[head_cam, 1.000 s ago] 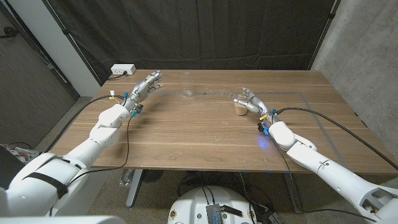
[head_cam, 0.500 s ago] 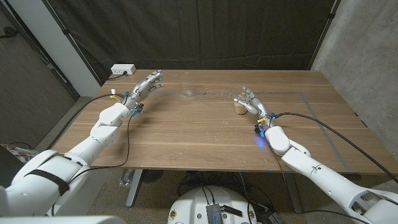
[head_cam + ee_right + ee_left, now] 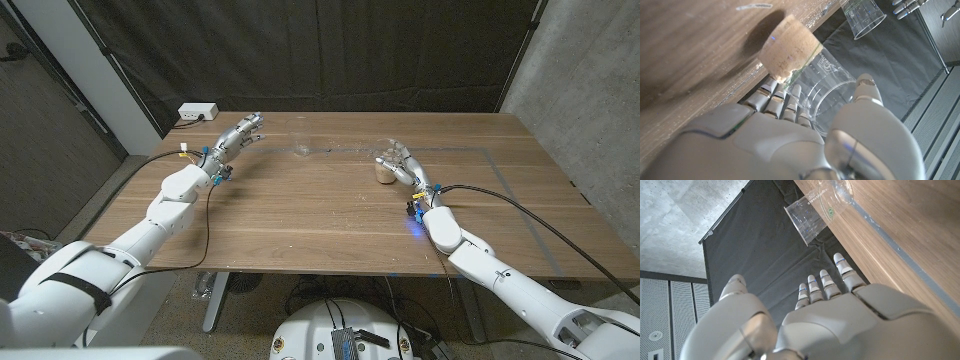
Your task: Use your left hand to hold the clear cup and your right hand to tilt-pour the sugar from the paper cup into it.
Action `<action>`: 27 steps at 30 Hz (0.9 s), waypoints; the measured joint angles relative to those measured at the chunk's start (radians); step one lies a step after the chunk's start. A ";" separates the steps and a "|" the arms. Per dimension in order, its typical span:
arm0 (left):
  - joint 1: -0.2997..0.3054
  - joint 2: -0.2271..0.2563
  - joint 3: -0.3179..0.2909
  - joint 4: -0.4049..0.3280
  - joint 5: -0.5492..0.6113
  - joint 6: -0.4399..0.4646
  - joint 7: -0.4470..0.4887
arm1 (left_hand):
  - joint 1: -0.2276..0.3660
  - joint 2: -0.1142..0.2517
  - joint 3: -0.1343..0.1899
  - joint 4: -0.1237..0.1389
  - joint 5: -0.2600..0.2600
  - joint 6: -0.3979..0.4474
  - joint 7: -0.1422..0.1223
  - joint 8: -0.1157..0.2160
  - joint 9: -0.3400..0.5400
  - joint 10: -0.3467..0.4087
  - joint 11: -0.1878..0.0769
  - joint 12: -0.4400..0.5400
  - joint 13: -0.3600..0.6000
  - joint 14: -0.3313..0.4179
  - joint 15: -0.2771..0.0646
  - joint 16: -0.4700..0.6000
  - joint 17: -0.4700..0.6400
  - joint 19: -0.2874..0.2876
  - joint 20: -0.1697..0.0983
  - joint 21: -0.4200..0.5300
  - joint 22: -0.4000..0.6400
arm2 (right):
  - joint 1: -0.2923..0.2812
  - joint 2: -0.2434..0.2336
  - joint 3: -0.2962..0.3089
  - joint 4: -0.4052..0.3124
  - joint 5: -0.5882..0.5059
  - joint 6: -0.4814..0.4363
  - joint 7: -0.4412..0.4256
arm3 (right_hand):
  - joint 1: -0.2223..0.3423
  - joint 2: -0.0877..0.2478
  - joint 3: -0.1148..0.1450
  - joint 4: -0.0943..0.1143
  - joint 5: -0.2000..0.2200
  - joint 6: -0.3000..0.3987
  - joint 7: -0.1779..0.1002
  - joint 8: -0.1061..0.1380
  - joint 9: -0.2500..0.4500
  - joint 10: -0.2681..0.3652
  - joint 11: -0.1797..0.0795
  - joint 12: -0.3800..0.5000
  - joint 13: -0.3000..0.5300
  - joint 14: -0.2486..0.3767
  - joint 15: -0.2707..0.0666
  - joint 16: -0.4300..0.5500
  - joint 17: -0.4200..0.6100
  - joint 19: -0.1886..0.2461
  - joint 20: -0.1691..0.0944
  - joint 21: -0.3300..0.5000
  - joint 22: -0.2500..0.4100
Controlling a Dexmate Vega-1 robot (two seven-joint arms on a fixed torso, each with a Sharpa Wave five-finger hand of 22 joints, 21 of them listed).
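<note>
The empty clear cup (image 3: 301, 150) stands upright at the far middle of the table, also seen in the left wrist view (image 3: 817, 210) and the right wrist view (image 3: 862, 17). My left hand (image 3: 237, 133) hovers to its left, fingers straight and apart, holding nothing, a clear gap away from the cup. The sugar cup (image 3: 384, 174) stands on the table right of centre; in the right wrist view it looks see-through, with brown sugar (image 3: 790, 55) at its bottom. My right hand (image 3: 398, 160) wraps it: fingers (image 3: 782, 102) against one side, thumb (image 3: 865, 87) at the rim on the other.
A white power strip (image 3: 197, 112) lies at the table's (image 3: 300, 230) far left corner. Blue tape lines (image 3: 500, 190) mark the right half of the wood. Cables trail from both forearms. A black curtain hangs behind the table.
My right forearm and elbow have swung inward toward the table's middle while the hand stayed at the sugar cup. The left hand has stayed where it was.
</note>
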 measured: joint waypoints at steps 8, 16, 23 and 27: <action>0.013 0.003 0.001 -0.021 0.002 0.004 0.012 | 0.009 -0.009 -0.004 -0.004 0.003 0.000 0.000 0.000 0.000 0.000 0.000 0.000 0.000 0.000 0.000 0.000 0.000 0.000 0.000 0.000 0.000 | -0.012 0.002 0.014 -0.003 0.018 0.040 -0.009 | 0.022 0.001 -0.007 0.002 -0.003 0.010 0.001 0.018 0.016 0.003 -0.003 0.037 0.048 0.000 0.000 0.036 0.055 0.005 0.005 0.008 0.010; 0.028 0.009 0.001 -0.040 0.010 0.007 0.031 | 0.009 -0.009 -0.004 -0.004 0.007 0.000 0.000 0.000 0.000 0.000 0.000 0.000 0.000 0.000 0.000 0.000 0.000 0.004 -0.004 0.007 0.000 | -0.030 -0.038 0.039 -0.083 0.068 0.029 0.055 | 0.036 0.005 -0.021 -0.001 -0.010 0.010 0.001 0.022 0.031 0.001 -0.001 0.069 0.088 0.000 0.000 0.063 0.107 0.036 0.000 0.032 0.023; 0.030 0.011 0.004 -0.039 0.028 -0.012 0.044 | 0.012 -0.006 -0.004 -0.004 0.007 0.011 0.000 0.000 0.000 0.005 -0.005 0.000 0.000 0.000 0.000 0.000 0.000 0.007 -0.007 0.007 0.000 | -0.037 -0.079 0.062 -0.145 0.105 0.000 0.113 | 0.049 0.004 -0.028 0.000 -0.018 0.008 -0.005 0.029 0.038 -0.001 0.001 0.083 0.106 0.000 0.000 0.079 0.128 0.036 0.000 0.035 0.028; 0.029 0.011 0.009 -0.028 0.037 -0.023 0.049 | 0.012 -0.006 -0.004 -0.004 0.007 0.011 0.000 0.000 0.000 0.005 -0.005 0.000 0.000 0.005 -0.005 0.000 0.000 0.009 -0.009 0.007 0.000 | -0.039 -0.098 0.074 -0.168 0.128 -0.016 0.148 | 0.059 -0.001 -0.031 -0.002 -0.023 0.017 -0.014 0.041 0.045 0.014 -0.007 0.103 0.119 0.000 0.000 0.088 0.146 0.036 0.000 0.035 0.033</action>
